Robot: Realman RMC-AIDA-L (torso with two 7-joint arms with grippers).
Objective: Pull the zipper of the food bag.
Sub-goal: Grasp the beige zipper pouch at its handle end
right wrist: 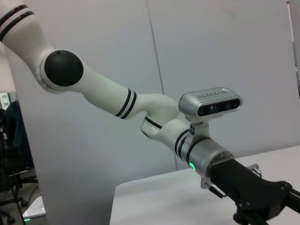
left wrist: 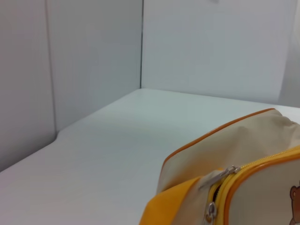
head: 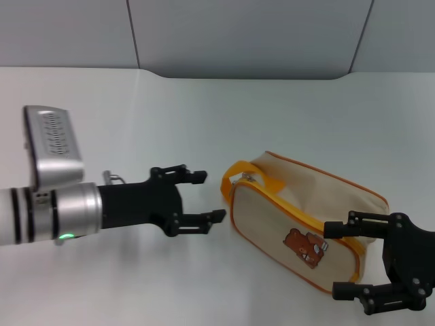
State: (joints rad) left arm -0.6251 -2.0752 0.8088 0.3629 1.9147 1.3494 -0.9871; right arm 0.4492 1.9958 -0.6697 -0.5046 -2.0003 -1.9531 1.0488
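Jaws spread, left gripper (head: pixel 204 197), right gripper (head: pixel 344 260), one food bag (head: pixel 285 210)

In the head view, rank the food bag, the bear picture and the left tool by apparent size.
1. food bag
2. left tool, open and nearer the camera, so its rank is unsure
3. bear picture

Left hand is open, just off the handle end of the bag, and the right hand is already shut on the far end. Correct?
Not quite. The right hand is open, its fingers spread at the bag's far end, not shut on it; the head view shows this. The rest stands: the left hand is open, just off the handle end.
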